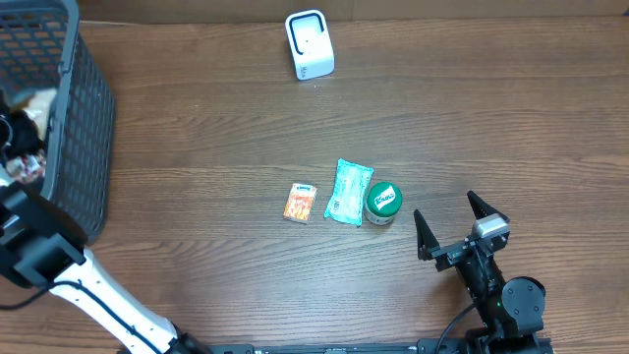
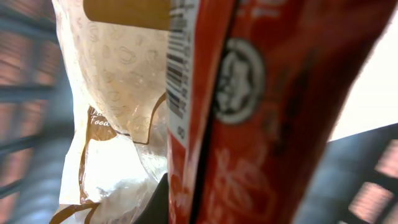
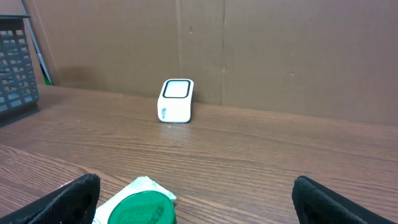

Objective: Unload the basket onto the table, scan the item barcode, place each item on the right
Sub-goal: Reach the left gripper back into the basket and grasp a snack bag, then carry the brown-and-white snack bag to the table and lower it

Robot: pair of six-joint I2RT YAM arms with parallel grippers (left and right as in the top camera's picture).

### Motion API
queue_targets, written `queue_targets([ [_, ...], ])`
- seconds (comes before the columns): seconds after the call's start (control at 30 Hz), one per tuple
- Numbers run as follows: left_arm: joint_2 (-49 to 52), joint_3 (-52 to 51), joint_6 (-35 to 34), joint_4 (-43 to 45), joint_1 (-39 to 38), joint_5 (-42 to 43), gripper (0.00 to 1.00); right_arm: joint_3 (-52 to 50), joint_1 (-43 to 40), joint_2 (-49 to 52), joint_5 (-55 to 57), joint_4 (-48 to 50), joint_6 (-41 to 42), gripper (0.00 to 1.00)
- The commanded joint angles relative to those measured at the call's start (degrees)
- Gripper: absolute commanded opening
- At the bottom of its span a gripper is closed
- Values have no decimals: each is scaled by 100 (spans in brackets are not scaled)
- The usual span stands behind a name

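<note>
The red packet [image 2: 249, 124] is inside the dark mesh basket [image 1: 88, 118] at the left edge of the table [image 1: 442, 98]. In the left wrist view it fills the middle of the frame, standing almost upright. A barcode [image 2: 177, 68] runs down its left edge, seen at a steep angle and partly blurred. Just behind it lies a clear bag [image 2: 118, 81] with brown print. The left gripper [image 1: 14, 138] reaches down into the basket with its jaws pressed together on the red packet; the fingers themselves barely show.

The white scanner [image 1: 309, 44] stands at the far side of the table, well apart from the basket, with its window facing the arms. Near the middle of the table three things lie in a row: an orange packet [image 1: 301, 203], a pale green pouch [image 1: 348, 191] and a green-lidded tub [image 1: 382, 202] touching the pouch.

The right gripper [image 1: 444, 206] hangs just beside the tub, fingers spread wide and holding nothing.
</note>
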Motion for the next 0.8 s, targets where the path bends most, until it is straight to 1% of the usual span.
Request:
queue_targets([
  [0.0, -935, 205, -396, 85, -48, 76, 4, -61, -26, -50, 24, 26, 17, 100],
  [0.17, -1729, 205, -702, 184, -76, -35, 4, -61, -26, -50, 24, 26, 17, 100],
  [0.2, -2052, 205, -909, 190, -76, -90, 4, -61, -26, -50, 24, 26, 17, 100],
  [0.4, -2975, 205, -1543, 146, -129, -59, 4, -61, -26, -50, 24, 26, 17, 100],
  [0.43, -3279, 205, -1690, 26, -192, 153, 4, -61, -26, -50, 24, 26, 17, 100],
  [0.47, -3552, 205, -1836, -105, -234, 656, 4, -61, -26, -50, 24, 26, 17, 100],
  [0.5, -3692, 205, -1952, -166, -254, 946, 4, -61, -26, -50, 24, 26, 17, 100],
  [0.6, -4050, 205, -2068, -409, -382, 1585, 5, -61, -26, -50, 24, 26, 17, 100],
  [0.77, -4406, 203, -2041, -901, -894, 1665, 4, -61, -26, -50, 24, 26, 17, 100],
])
